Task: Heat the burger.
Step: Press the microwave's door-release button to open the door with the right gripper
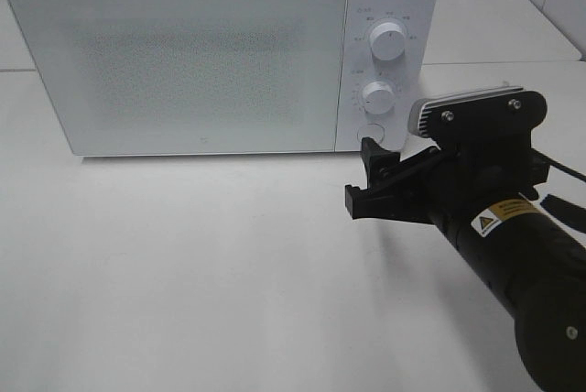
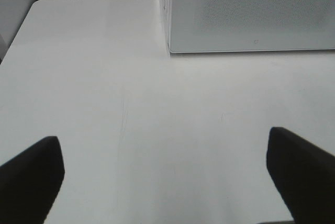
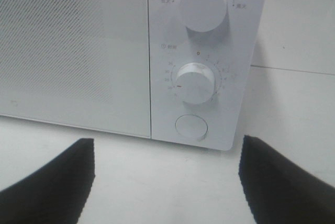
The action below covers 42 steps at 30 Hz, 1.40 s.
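Right wrist view: the spread right gripper (image 3: 166, 153) is aimed at the lower dial (image 3: 194, 82) of the shut microwave (image 3: 78, 51), judged to be turned next.

Left tool (image 2: 162, 136), right tool (image 3: 167, 140): jaws spread.

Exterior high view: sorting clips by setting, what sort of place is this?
Probably a lab bench staged as a kitchen: white microwave on a white table, black robot arm at its dials.
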Each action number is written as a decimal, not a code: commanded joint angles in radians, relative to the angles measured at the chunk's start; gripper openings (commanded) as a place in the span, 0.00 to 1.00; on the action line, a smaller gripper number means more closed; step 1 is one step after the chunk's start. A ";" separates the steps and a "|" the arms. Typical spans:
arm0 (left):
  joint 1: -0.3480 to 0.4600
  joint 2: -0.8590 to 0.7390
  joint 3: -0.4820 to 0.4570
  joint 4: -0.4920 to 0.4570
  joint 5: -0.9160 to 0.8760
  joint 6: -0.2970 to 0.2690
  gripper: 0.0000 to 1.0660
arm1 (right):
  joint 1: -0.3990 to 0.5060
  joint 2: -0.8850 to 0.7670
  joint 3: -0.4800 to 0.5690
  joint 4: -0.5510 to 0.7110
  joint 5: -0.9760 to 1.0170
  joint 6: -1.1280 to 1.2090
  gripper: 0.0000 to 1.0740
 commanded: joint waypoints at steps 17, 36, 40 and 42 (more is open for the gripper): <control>0.004 -0.019 0.000 -0.003 -0.004 -0.006 0.92 | 0.041 0.019 -0.003 0.011 -0.073 0.378 0.65; 0.004 -0.019 0.000 -0.003 -0.004 -0.006 0.92 | 0.041 0.019 -0.003 0.016 -0.072 1.435 0.14; 0.004 -0.019 0.000 -0.003 -0.004 -0.006 0.92 | 0.041 0.019 -0.003 0.029 -0.062 1.524 0.05; 0.004 -0.019 0.000 -0.003 -0.004 -0.006 0.92 | 0.039 0.019 -0.003 0.054 -0.043 1.550 0.00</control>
